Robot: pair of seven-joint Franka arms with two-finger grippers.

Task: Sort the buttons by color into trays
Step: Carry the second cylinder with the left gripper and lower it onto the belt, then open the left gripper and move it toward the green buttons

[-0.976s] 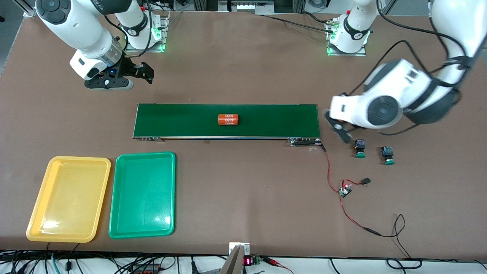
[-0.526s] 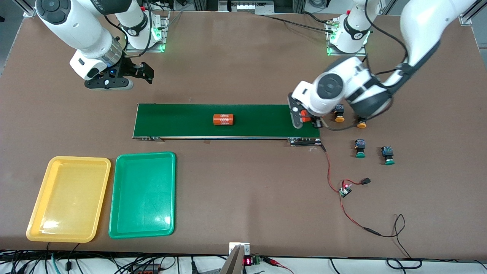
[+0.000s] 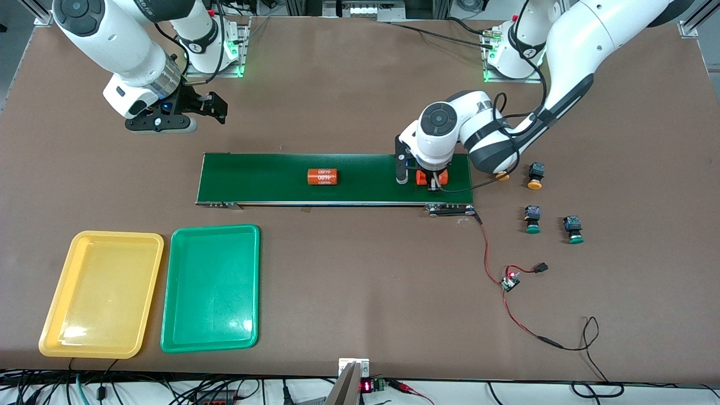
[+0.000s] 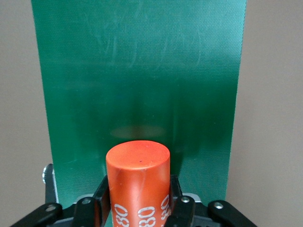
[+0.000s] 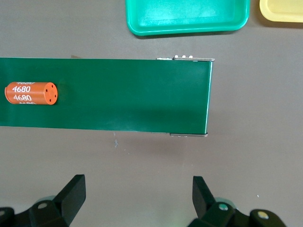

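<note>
I see both empty trays (image 3: 211,288) near the front camera at the right arm's end, the right gripper (image 3: 194,112) waiting open, the left gripper (image 3: 419,179) clamping an orange cylinder (image 3: 431,178) on the belt (image 3: 360,179), and the light, rigid buttons (image 3: 532,219), best pinched across their bodies, untouched on the counter (image 3: 360,281).

Left arm's bent down low, its gripper (image 3: 430,181) clamped on an orange cylinder (image 4: 138,182). Right arm waits at about 10 o'clock, its gripper (image 3: 198,108) spread wide.

Robotics lab, brown table (image 3: 349,101), small conveyor belt (image 3: 270,177), loose wiring (image 3: 523,320), aluminium framing
</note>
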